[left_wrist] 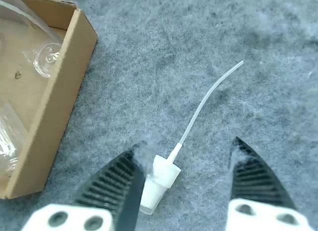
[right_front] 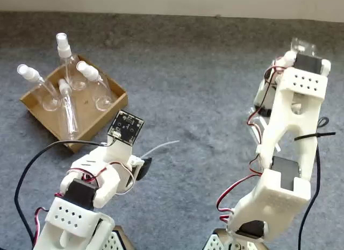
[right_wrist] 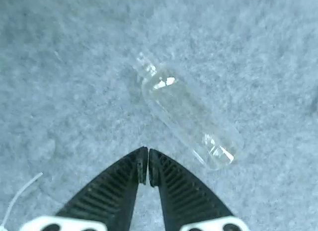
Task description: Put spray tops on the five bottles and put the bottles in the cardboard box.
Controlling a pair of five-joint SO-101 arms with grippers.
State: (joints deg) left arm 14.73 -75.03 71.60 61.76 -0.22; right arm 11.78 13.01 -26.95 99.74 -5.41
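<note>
Carpet [right_front: 188, 88]; spray top [left_wrist: 159, 179] (bottle [right_wrist: 186, 114] apart)

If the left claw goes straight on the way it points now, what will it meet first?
The left claw would probably first meet the spray top, lying on the grey carpet between its open fingers, close to one of them. Depth is unclear.

A robotics lab bench, by its grey felt-like covering [right_front: 204, 72] and two white printed arms [right_front: 290, 148] (red wiring [right_front: 221, 200] exposed).
</note>
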